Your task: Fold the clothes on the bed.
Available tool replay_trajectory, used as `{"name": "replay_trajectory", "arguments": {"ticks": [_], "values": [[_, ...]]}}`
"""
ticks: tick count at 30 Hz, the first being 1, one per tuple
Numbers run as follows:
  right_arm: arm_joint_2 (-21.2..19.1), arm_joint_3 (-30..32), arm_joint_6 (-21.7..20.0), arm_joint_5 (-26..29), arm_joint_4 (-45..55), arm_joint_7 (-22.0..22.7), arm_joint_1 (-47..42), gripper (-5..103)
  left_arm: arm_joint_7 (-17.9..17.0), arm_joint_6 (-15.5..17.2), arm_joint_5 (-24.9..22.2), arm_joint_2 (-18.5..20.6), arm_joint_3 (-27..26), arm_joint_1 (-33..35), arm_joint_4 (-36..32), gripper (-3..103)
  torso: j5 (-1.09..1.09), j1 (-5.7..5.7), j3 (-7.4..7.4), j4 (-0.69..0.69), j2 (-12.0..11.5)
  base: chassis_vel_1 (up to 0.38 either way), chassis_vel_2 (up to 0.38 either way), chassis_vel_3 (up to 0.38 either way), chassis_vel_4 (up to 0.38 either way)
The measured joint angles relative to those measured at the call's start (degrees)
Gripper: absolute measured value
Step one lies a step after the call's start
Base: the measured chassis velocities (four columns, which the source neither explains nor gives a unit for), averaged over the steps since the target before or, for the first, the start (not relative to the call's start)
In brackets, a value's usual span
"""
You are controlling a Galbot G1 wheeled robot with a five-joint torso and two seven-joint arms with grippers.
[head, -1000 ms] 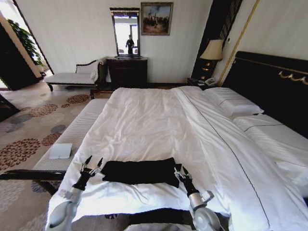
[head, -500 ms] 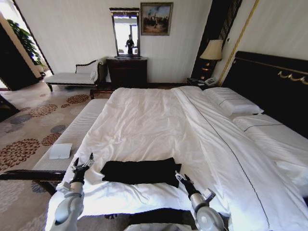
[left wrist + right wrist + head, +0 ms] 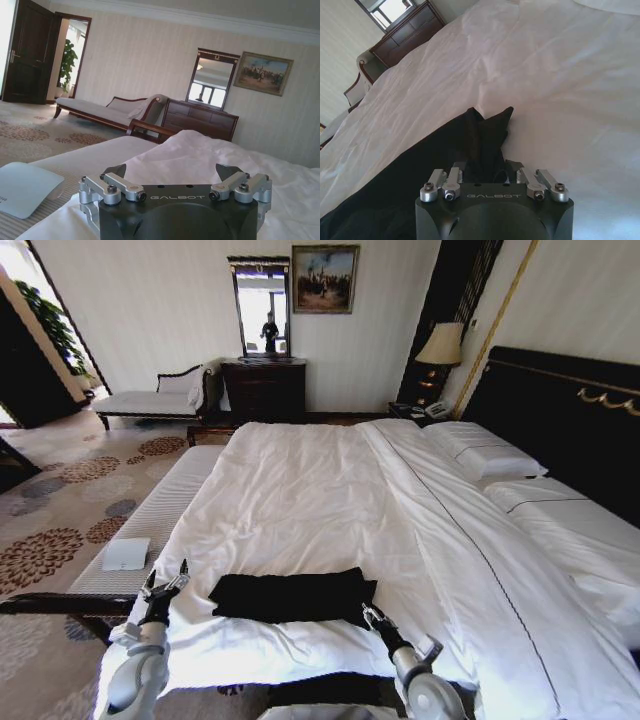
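The clothes are one black garment (image 3: 292, 597), folded into a flat rectangle near the front edge of the bed (image 3: 320, 490), on its white duvet. My left gripper (image 3: 165, 582) hovers to the left of it, apart from the cloth, open wide with nothing between its fingers (image 3: 117, 171). My right gripper (image 3: 371, 614) sits at the garment's front right corner. In the right wrist view, the right gripper (image 3: 487, 165) stands open by a narrow gap, with the black cloth's edge between its closing fingers and not yet held.
A padded bench (image 3: 175, 495) runs along the bed's left side, with a white flat object (image 3: 126, 553) on it. A dark wood rail (image 3: 60, 603) sits by my left arm. Pillows (image 3: 485, 455) and the dark headboard (image 3: 560, 410) are at the right. A chaise (image 3: 150, 400) and dresser (image 3: 265, 388) stand at the far wall.
Both grippers have shifted: the left has moved out to the left, the right has come down at the corner. The garment stays put.
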Motion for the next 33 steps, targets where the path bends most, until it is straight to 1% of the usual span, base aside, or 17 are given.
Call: {"name": "replay_trajectory", "arguments": {"ticks": [1, 2, 5, 6, 7, 9, 11, 12, 19, 25, 29, 33], "values": [[0.0, 0.1, 0.2, -0.2, 0.3, -0.4, -0.4, 41, 0.0, -0.2, 0.3, 0.0, 0.0, 0.0, 0.2, 100, 0.00, 0.00, 0.00, 0.00, 0.0, 0.000, 0.000, 0.000, 0.000], [0.0, 0.1, 0.2, -0.2, 0.3, -0.4, -0.4, 41, 0.0, -0.2, 0.3, 0.0, 0.0, 0.0, 0.2, 100, 0.00, 0.00, 0.00, 0.00, 0.0, 0.000, 0.000, 0.000, 0.000], [-0.2, 0.5, 0.4, -0.7, 1.2, -1.5, -1.5, 25, -0.1, -0.5, 0.5, -0.1, 0.0, 0.2, 0.6, 100, 0.00, 0.00, 0.00, 0.00, 0.0, 0.000, 0.000, 0.000, 0.000], [-0.4, 0.6, 0.4, -0.8, 1.4, -1.7, -1.8, 25, -0.2, -0.6, 0.5, -0.1, 0.0, 0.2, 0.6, 100, 0.00, 0.00, 0.00, 0.00, 0.0, 0.000, 0.000, 0.000, 0.000], [-0.7, 0.7, 0.4, -1.0, 1.7, -1.9, -2.2, 15, -0.2, -0.7, 0.5, -0.1, 0.0, 0.4, 0.6, 100, 0.00, 0.00, 0.00, 0.00, 0.0, 0.000, 0.000, 0.000, 0.000], [-1.1, 0.8, 0.5, -1.2, 2.0, -2.0, -2.6, 15, -0.2, -0.8, 0.5, 0.0, -0.1, 0.5, 0.6, 100, 0.01, 0.00, 0.00, 0.00, 0.0, 0.000, 0.000, 0.000, 0.000], [-1.8, 1.1, 0.6, -1.6, 2.3, -2.2, -3.1, 4, -0.3, -0.9, 0.5, 0.0, -0.2, 0.7, 0.5, 100, 0.01, 0.00, 0.00, 0.00, 0.0, 0.000, 0.000, 0.000, 0.000], [-2.3, 1.3, 0.6, -1.8, 2.4, -2.2, -3.4, 1, -0.3, -1.0, 0.5, 0.0, -0.3, 0.8, 0.5, 100, 0.01, 0.00, 0.00, 0.00, 0.0, 0.000, 0.000, 0.000, 0.000], [-4.4, 2.3, 0.8, -2.4, 3.8, -2.3, -5.2, 0, -0.3, -1.6, 0.3, 0.1, -0.5, 1.2, 0.7, 100, 0.00, 0.00, 0.00, 0.00, 0.0, 0.000, 0.000, 0.000, 0.000], [-4.5, 2.6, 1.5, -3.7, 3.4, -3.1, -5.6, 0, -0.4, -1.9, 0.4, 0.2, -0.6, 1.5, 1.0, 100, 0.01, 0.00, 0.00, 0.00, 0.0, 0.000, 0.000, 0.000, 0.000], [-4.8, 3.1, 1.5, -3.8, 3.1, -2.1, -5.8, 0, -0.5, -2.0, 0.3, 0.5, -0.8, 1.7, 1.0, 100, 0.00, 0.00, 0.00, 0.00, 0.0, 0.000, 0.000, 0.000, 0.000], [-3.7, 2.3, 1.5, -4.0, 3.6, -1.5, -5.6, 0, -0.5, -2.0, 0.4, 0.6, -0.9, 1.9, 1.0, 100, 0.00, 0.00, 0.00, -0.01, 0.0, 0.000, 0.000, 0.000, 0.000]]}}
